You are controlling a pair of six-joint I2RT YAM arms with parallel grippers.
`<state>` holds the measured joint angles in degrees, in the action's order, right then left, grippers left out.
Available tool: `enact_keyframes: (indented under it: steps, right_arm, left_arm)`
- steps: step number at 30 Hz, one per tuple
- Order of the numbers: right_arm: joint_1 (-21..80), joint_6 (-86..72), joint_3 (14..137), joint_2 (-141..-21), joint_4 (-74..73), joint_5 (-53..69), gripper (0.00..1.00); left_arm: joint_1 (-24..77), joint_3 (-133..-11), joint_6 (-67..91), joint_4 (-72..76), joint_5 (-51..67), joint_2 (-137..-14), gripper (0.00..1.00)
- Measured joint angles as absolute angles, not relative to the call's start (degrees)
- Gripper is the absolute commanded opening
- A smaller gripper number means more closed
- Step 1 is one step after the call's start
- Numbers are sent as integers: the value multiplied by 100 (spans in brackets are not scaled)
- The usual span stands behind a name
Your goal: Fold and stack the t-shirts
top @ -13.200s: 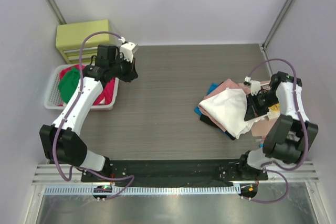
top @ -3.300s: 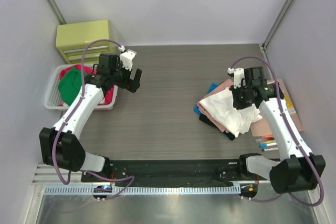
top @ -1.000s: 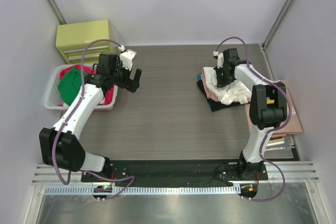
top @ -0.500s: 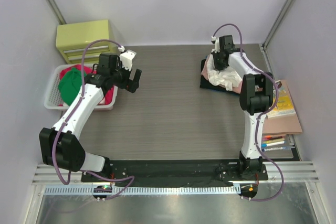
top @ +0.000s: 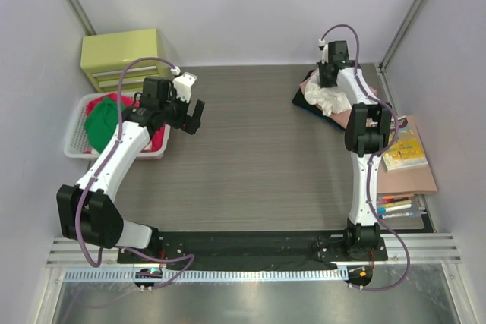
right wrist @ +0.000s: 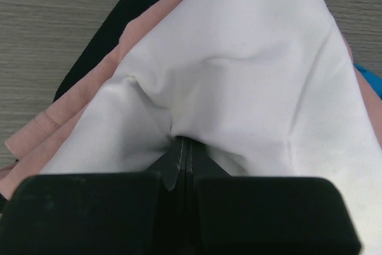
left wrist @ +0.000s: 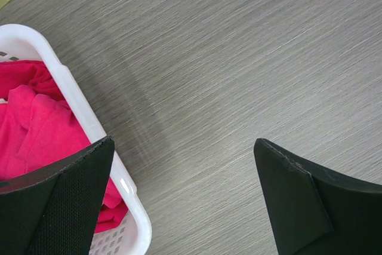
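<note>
Midway: right end effector [right wrist: 181, 141] pinches the white shirt [right wrist: 250, 76] atop the far-right stack [top: 317, 99]; left end effector [top: 191, 117], spread, hovers beside the basket [top: 76, 130] of unfolded shirts [top: 100, 123].

A white slotted basket [top: 74, 133] sits at the counter's [top: 250, 165] left edge, with a yellow-green drawer unit [top: 121, 55] behind it. On the right lie a yellowish book [top: 406, 149], a brown pad [top: 416, 180] and markers [top: 395, 207].
</note>
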<state>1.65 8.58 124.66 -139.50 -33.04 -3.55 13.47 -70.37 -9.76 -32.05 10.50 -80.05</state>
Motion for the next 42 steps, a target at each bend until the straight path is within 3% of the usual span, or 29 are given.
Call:
enact_keyframes:
  steps: [16,30,42]
  right_arm:
    - [-836,819,12895,-14232,-3168,-801,1]
    - [-967,910,13297,-14577,-3017,-1437,1]
    - [-1037,705,12803,-14317,-2432,-1356,1]
  left_arm:
    - [1347,-7037,-974,-3208,1072,-8027,100]
    - [1347,-7037,-976,-3208,1105,-8029,100]
    - [1347,-7037,-1002,-3262,1164,-8296,100]
